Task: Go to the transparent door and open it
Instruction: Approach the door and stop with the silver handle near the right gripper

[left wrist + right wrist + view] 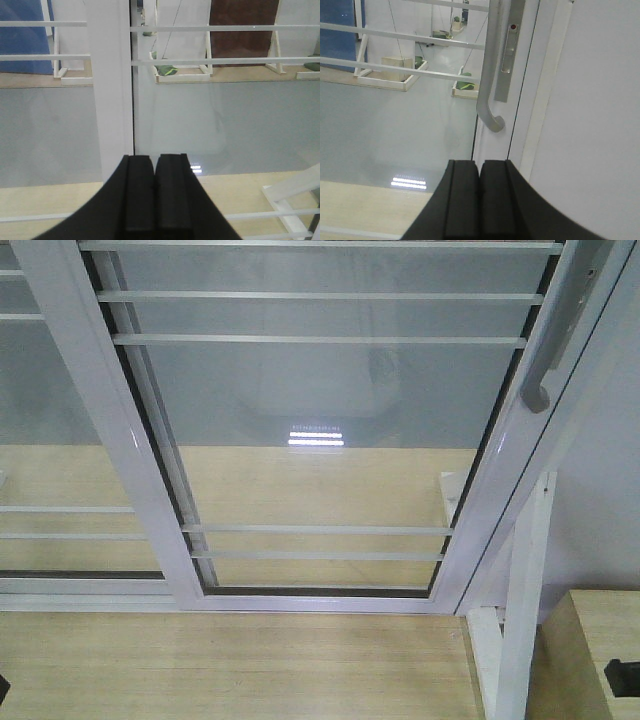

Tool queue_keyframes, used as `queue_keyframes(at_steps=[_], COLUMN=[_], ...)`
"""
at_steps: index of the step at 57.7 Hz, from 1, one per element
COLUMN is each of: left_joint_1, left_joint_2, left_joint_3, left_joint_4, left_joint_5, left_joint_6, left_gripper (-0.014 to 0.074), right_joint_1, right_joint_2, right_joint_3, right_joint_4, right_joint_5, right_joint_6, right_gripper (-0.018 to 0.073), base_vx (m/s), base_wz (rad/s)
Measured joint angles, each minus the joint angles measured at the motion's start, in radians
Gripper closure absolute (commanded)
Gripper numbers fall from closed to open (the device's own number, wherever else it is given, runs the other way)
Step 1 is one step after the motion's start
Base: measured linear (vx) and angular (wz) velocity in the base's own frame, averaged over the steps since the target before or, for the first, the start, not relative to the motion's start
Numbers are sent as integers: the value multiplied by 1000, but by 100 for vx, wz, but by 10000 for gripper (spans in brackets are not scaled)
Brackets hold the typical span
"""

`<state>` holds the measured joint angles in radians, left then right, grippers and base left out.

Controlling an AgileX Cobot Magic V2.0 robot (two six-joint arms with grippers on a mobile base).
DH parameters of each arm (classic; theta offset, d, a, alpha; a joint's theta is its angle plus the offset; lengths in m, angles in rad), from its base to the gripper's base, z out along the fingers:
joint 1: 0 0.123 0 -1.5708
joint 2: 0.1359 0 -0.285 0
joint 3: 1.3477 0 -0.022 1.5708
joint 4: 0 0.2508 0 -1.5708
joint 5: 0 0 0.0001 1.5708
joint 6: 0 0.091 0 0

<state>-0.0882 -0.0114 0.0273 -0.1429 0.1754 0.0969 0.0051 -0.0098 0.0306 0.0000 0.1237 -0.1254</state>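
Observation:
The transparent door [320, 390] fills the front view: clear glass in a white-silver frame, crossed by thin horizontal bars. Its curved grey bar handle [545, 365] runs along the right stile. In the right wrist view the handle [489, 75] hangs straight ahead, and its hooked lower end sits just above and beyond my right gripper [479, 162]. That gripper is shut with nothing in it and does not touch the handle. My left gripper [154, 158] is also shut and empty. It faces the door's white left stile [112, 90] and the glass.
A second barred glass panel [50, 440] stands left of the door. To the right are a white wall [600, 100], a white post [520, 640] and a wooden box [585, 640]. Pale wood floor [230, 660] lies before the track.

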Motion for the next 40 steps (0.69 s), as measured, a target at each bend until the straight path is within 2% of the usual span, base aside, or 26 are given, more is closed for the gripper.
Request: queue_keyframes(at_steps=[13, 21, 26, 32, 40], left_joint_1=[0, 0, 0, 0, 0], left_joint_2=[0, 0, 0, 1, 81], left_joint_3=[0, 0, -2, -63, -243], left_joint_4=[-1, -61, -91, -99, -81], left_joint_5=[-119, -277, -330, -267, -138], left_joint_6=[-5, -91, -131, -139, -119], left_gripper=[599, 599, 599, 599, 599], right_joint_1=[0, 0, 0, 0, 0], right_joint_2=[0, 0, 0, 0, 27], right_joint_3=[1, 1, -2, -62, -219], right_joint_4=[0, 38, 100, 156, 168], right_joint_5=[-51, -192, -250, -211, -113], right_joint_6=[0, 33, 82, 95, 55], right_gripper=[557, 557, 557, 557, 557], base_vx=[0, 0, 0, 0, 0], base_wz=[0, 0, 0, 0, 0])
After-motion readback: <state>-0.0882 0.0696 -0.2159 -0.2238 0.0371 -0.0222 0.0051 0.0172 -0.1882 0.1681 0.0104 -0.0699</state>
